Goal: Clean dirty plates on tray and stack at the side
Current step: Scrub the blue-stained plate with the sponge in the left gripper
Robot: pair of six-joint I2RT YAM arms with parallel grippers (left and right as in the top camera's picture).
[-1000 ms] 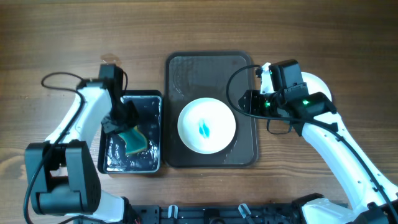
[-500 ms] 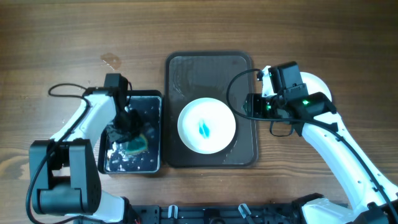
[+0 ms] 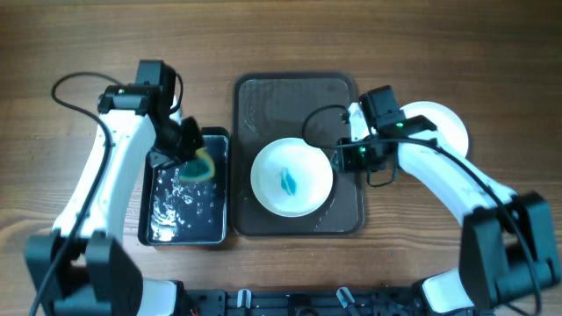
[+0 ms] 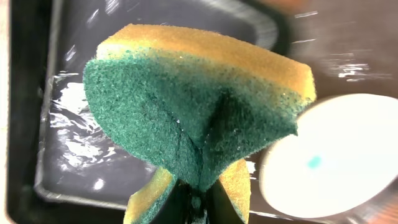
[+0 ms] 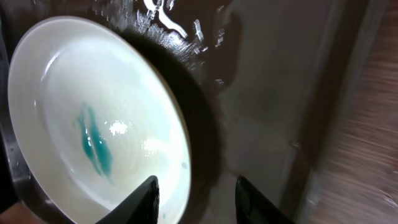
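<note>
A white plate (image 3: 291, 176) with a teal smear sits in the dark tray (image 3: 347, 105). It also shows in the right wrist view (image 5: 93, 130) and the left wrist view (image 4: 336, 155). My left gripper (image 3: 189, 156) is shut on a yellow-green sponge (image 3: 204, 165), folded in its jaws (image 4: 199, 118), held above the black water basin (image 3: 184, 206). My right gripper (image 3: 344, 158) is open at the plate's right rim, its fingers (image 5: 196, 199) astride the rim. A stack of clean white plates (image 3: 439, 123) lies at the right, partly hidden by the right arm.
The basin holds water with ripples (image 4: 74, 137). The tray is wet near its upper part (image 5: 180, 25). The wooden table (image 3: 79, 53) surrounds everything. Arm cables loop above both arms.
My left gripper has lifted the sponge out of the basin water and moved it up and right. My right gripper has moved down to the plate's right rim.
</note>
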